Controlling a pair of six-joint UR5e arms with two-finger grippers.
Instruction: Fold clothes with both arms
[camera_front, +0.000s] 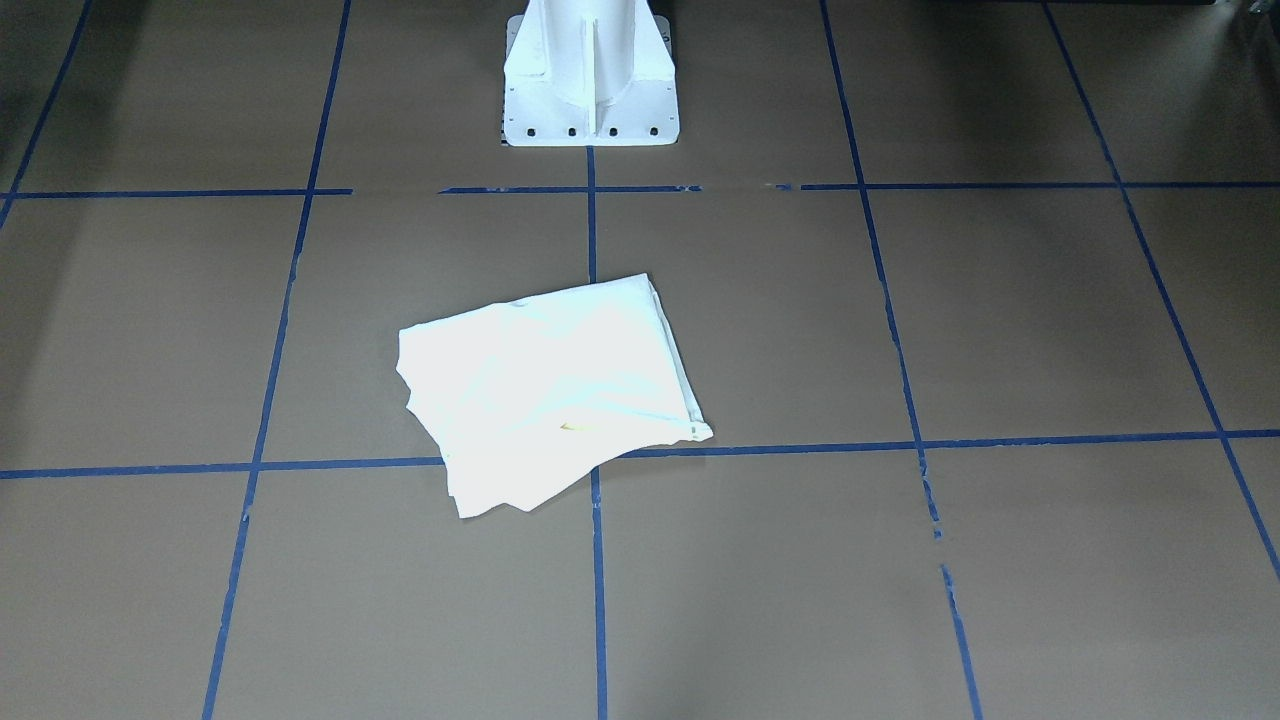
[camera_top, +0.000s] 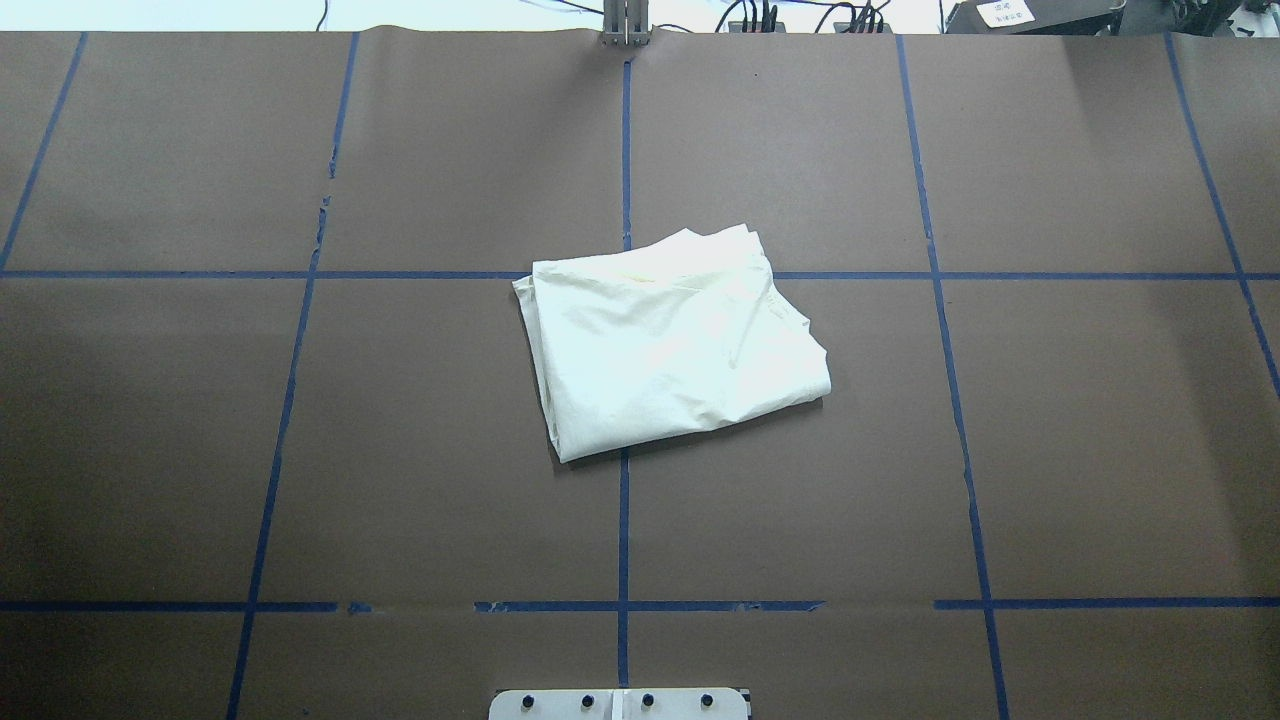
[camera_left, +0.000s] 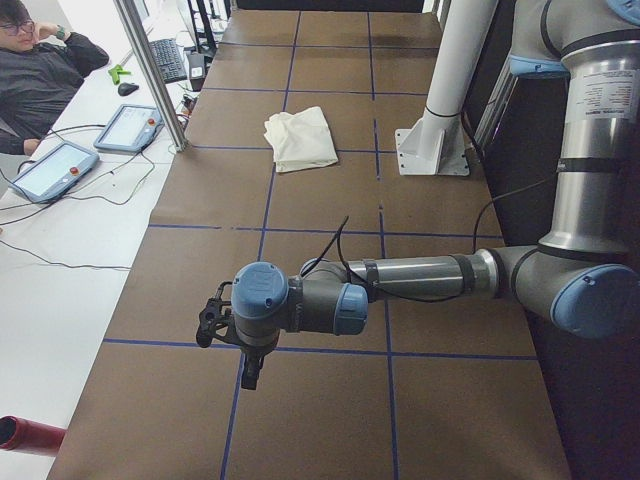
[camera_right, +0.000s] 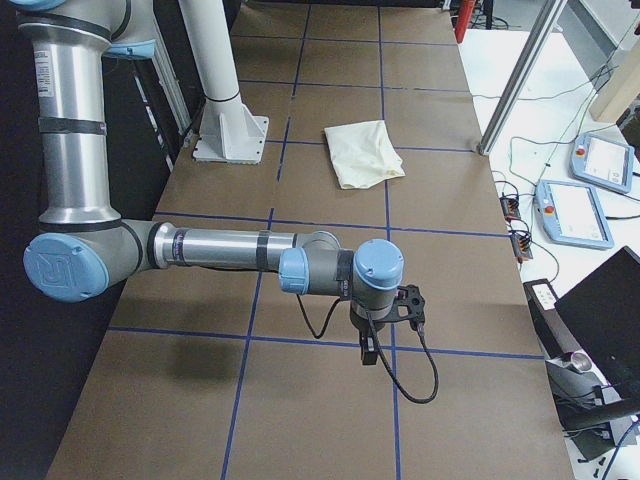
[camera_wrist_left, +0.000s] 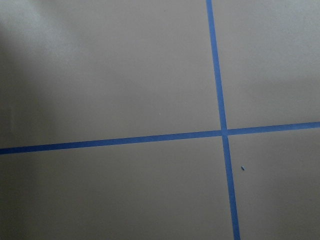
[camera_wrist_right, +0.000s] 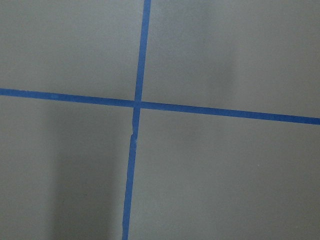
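Jaws open or closed cannot be told: the black left gripper (camera_left: 250, 372) and black right gripper (camera_right: 368, 350) show only in side views, above the brown paper-covered table (camera_top: 1100, 450). The cream folded cloth T-shirt (camera_top: 670, 340) lies mid-table on crossing blue tape lines (camera_top: 623, 520), well apart from both.

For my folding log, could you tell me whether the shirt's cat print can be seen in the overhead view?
No, the folded shirt shows only plain cream fabric on top, with no print in sight.
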